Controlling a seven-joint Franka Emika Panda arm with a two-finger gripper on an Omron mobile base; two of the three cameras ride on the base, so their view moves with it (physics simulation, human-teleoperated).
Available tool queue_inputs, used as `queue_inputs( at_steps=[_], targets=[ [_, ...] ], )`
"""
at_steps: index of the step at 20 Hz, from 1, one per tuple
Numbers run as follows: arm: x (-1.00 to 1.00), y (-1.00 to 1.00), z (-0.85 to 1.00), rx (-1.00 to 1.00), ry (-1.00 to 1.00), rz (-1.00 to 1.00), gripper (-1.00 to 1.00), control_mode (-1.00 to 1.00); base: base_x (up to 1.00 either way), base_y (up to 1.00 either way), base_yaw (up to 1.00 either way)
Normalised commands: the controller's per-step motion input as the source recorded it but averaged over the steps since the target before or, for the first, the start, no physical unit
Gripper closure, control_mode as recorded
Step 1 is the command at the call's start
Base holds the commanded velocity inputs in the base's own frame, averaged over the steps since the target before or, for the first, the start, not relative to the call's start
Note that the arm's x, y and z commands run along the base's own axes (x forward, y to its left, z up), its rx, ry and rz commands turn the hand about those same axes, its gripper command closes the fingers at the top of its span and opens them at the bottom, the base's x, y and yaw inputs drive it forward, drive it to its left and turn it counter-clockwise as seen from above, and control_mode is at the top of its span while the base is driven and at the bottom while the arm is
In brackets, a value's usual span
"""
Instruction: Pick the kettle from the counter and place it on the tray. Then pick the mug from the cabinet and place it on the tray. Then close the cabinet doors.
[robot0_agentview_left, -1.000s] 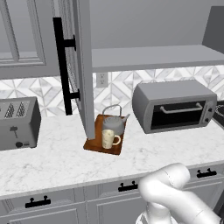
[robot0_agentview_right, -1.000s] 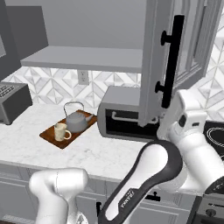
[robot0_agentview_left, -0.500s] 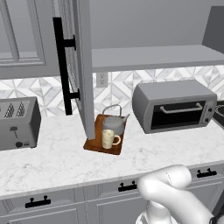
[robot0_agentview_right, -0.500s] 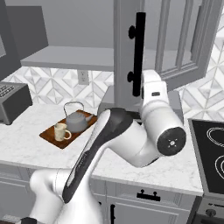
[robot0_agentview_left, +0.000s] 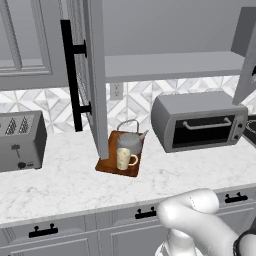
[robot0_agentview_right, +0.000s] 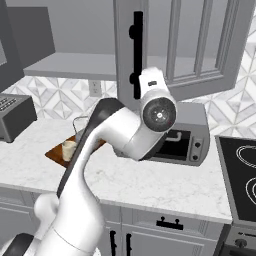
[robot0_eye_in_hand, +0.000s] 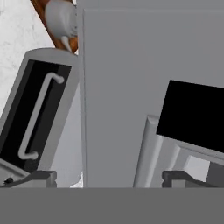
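The grey kettle and the cream mug stand together on the reddish-brown tray on the marble counter. The cabinet's left door stands open, edge toward me, with its black bar handle showing. The right door, with its handle, hangs partly swung in. My arm's wrist is raised just beside it. In the hand view my gripper is open, its tips wide apart against the grey door panel, with the black handle to the right. The kettle shows far off.
A toaster oven sits on the counter right of the tray, under the bare cabinet shelf. A toaster stands at the left. A black stove top lies at the far right. Grey drawers run below.
The right cabinet door has swung leftward toward the cabinet, and my arm has swept left with it. Kettle, mug and tray have not moved.
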Motion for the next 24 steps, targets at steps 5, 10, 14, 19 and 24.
queue_inputs(
  at_steps=[5,10,14,19,24],
  targets=[
    [0.69,0.20,0.00,-0.06,0.07,-0.03,-1.00,-1.00,0.00,0.00,0.00],
    [0.68,0.08,0.00,-0.01,0.07,0.00,-1.00,-1.00,0.00,0.00,0.00],
    [0.65,0.00,-0.01,0.00,0.03,0.00,-1.00,-1.00,0.00,0.00,0.00],
    [0.64,0.00,-0.08,0.00,0.00,0.00,-1.00,-1.00,0.00,0.00,0.00],
    [0.62,0.00,-0.12,0.00,0.00,0.00,-1.00,-1.00,0.00,0.00,0.00]
  ],
)
